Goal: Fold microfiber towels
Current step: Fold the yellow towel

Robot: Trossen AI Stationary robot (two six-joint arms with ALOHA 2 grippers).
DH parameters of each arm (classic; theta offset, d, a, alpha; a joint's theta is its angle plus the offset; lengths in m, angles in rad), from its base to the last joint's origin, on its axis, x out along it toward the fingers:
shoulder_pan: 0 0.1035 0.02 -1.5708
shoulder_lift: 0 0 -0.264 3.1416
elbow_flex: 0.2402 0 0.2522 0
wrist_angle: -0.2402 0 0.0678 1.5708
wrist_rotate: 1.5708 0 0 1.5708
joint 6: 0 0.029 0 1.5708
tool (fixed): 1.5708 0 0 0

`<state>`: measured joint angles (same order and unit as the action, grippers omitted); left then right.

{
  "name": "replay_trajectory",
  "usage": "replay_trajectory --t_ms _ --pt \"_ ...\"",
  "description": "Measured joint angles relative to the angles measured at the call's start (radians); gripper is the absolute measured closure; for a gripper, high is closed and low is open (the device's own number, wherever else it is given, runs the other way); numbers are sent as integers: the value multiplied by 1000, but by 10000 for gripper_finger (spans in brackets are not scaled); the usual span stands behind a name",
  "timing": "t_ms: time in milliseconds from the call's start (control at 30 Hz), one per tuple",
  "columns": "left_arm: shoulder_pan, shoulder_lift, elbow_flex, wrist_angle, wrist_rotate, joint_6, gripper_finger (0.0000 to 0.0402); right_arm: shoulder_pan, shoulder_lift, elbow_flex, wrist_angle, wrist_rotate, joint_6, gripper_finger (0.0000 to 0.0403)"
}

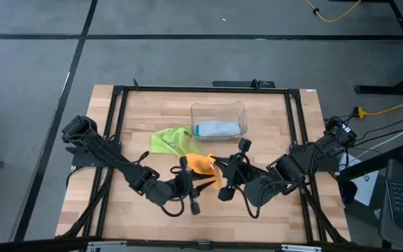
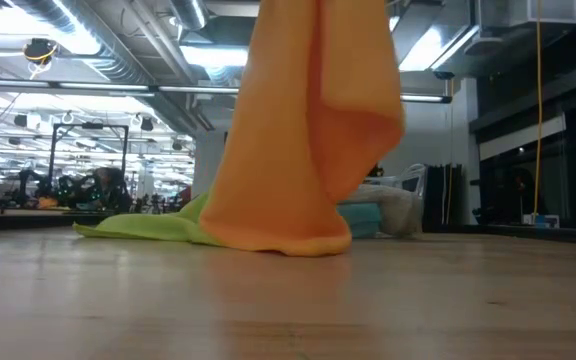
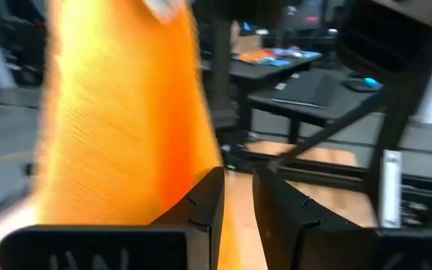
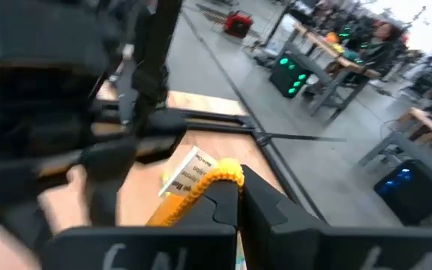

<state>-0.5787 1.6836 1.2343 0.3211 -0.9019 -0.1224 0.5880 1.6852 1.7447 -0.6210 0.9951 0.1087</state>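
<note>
The right gripper (image 4: 231, 196) is clamped on a hemmed edge of the orange towel (image 1: 203, 165), its label showing beside the fingertips. The left gripper (image 3: 237, 196) stands with a narrow gap between its fingers; orange fabric lies against one finger (image 3: 201, 206), but whether it is pinched cannot be told. In the high view both grippers meet at centre frame, the orange towel between them. In the low view it hangs lengthwise downward, its lower hem on the table (image 1: 117, 203). The green towel (image 1: 170, 140) lies just above and left.
</note>
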Motion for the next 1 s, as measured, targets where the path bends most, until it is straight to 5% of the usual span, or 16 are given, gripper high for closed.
replay_trajectory --t_ms 167,400,600,1000 --pt "-23 0 0 58 -108 104 337 0 0 0 -17 -52 17 403" --pt "-11 -2 0 102 -97 158 337 0 0 0 -16 -86 21 403" --pt "44 -2 0 35 28 51 337 0 0 0 8 -88 18 402" --pt "62 -2 0 -103 33 -84 337 0 0 0 274 17 -217 402"
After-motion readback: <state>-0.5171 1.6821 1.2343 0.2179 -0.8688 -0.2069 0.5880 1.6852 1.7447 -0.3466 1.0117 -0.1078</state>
